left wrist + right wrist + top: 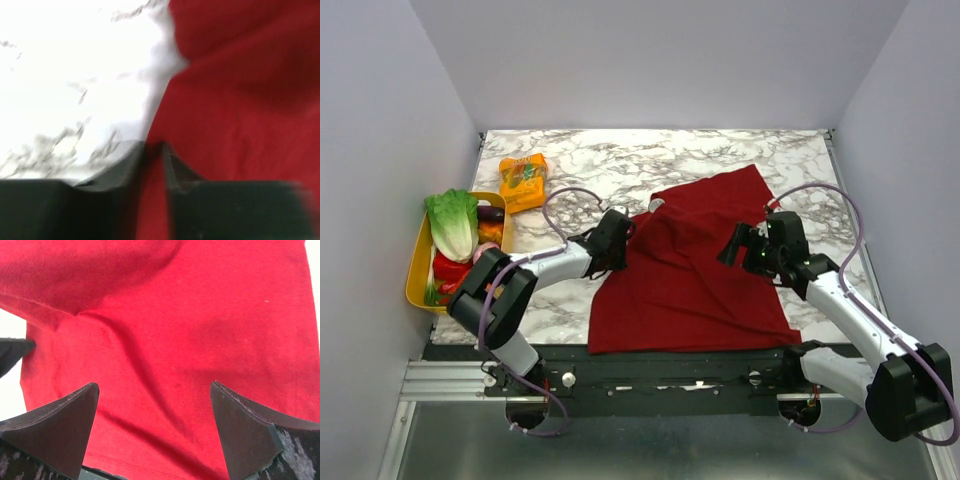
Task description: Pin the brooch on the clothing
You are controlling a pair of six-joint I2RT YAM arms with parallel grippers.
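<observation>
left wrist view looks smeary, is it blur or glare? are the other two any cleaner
Left wrist: blurred throughout, the left tool smeared at its edges, the table blown out to white beside the shirt. Right wrist: sharp, hem stitching readable, only the table sliver at left overexposed. Top external: evenly lit, in focus, soft shadows.

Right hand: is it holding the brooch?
No, the right hand is open, only red shirt showing between its fingers.

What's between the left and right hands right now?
The dark red T-shirt, its fabric wrinkled, lies between the left hand and the right hand, seen in the top external view; the brooch shows there, at the shirt's upper edge.
</observation>
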